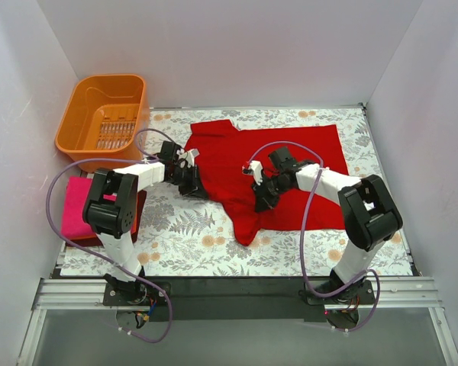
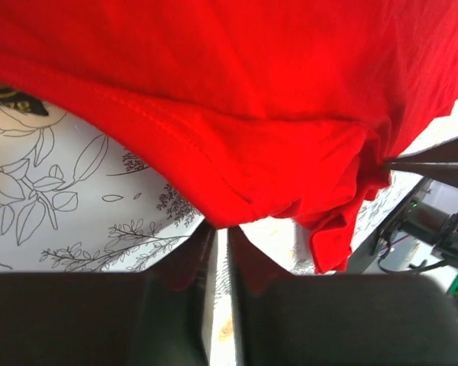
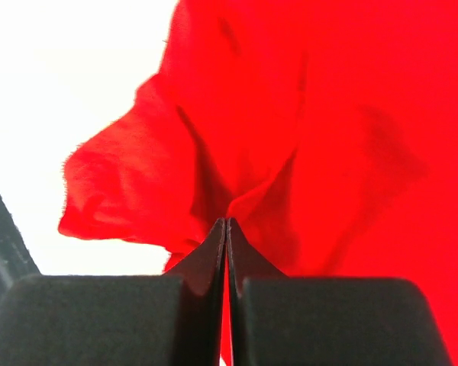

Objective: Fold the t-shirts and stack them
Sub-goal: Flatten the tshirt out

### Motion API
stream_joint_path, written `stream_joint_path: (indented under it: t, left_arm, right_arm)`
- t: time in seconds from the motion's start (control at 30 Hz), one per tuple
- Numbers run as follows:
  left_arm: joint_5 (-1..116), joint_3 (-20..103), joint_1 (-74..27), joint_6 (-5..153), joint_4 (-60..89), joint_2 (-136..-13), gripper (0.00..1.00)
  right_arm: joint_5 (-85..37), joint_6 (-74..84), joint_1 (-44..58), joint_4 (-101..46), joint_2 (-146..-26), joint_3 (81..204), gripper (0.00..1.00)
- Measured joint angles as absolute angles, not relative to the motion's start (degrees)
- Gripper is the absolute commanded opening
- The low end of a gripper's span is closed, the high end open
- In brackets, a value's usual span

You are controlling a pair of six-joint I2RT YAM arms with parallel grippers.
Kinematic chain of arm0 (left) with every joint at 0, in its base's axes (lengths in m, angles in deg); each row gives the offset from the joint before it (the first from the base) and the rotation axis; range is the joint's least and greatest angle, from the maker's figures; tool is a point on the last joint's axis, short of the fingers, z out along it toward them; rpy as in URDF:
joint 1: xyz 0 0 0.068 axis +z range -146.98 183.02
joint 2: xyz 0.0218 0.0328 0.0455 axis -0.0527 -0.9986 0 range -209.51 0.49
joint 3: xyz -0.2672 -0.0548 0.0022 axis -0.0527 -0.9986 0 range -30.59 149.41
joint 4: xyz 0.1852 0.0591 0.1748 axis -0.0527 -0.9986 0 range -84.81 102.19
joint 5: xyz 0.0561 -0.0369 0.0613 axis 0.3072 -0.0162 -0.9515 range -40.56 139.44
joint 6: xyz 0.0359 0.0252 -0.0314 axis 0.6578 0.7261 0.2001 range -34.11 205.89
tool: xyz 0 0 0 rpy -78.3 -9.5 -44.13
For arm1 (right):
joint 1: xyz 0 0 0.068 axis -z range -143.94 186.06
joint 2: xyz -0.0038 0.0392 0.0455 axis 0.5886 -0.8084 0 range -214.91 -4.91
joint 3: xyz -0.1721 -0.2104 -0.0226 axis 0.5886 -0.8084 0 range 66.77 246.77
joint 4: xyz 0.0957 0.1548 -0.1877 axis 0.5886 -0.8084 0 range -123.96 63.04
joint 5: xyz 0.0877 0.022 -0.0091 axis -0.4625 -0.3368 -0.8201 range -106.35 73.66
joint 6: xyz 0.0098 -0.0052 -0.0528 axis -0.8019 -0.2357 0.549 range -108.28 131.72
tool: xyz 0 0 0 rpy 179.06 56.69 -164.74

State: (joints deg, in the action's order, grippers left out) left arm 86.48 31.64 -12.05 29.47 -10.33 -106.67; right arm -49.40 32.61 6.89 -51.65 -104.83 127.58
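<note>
A bright red t-shirt (image 1: pixel 286 164) lies spread on the floral cloth, with a flap hanging toward the front. My left gripper (image 1: pixel 198 191) is closing on its left edge; in the left wrist view (image 2: pixel 221 229) the red hem (image 2: pixel 237 183) is at the fingertips. My right gripper (image 1: pixel 261 200) is shut on a fold of the red shirt near its middle; in the right wrist view (image 3: pixel 226 223) the cloth (image 3: pixel 305 130) bunches at the closed tips. A magenta-pink folded shirt (image 1: pixel 75 207) lies at the left on a dark red one (image 1: pixel 140 210).
An orange plastic slotted basket (image 1: pixel 105 114) stands at the back left. The grey-and-orange floral cloth (image 1: pixel 191 236) covers the table. White walls close in the sides and back. A black rail (image 1: pixel 237 293) runs along the near edge.
</note>
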Motion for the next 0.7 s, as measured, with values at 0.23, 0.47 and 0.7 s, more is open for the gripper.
stream_joint_path:
  t: [0.23, 0.47, 0.7]
  left_arm:
    - [86.0, 31.6, -11.5, 31.4, -12.0, -102.4, 0.00]
    - [83.6, 31.4, -9.0, 35.9, -17.0, -95.7, 0.00]
    - [80.3, 29.8, -3.8, 38.8, -23.1, -94.9, 0.00]
  right_arm:
    - [-49.8, 33.2, 2.2, -52.3, -102.0, 126.8, 0.01]
    - [-50.4, 34.4, -3.9, -52.5, -98.7, 126.1, 0.01]
    - [-52.0, 34.6, -12.6, -52.3, -97.4, 126.1, 0.01]
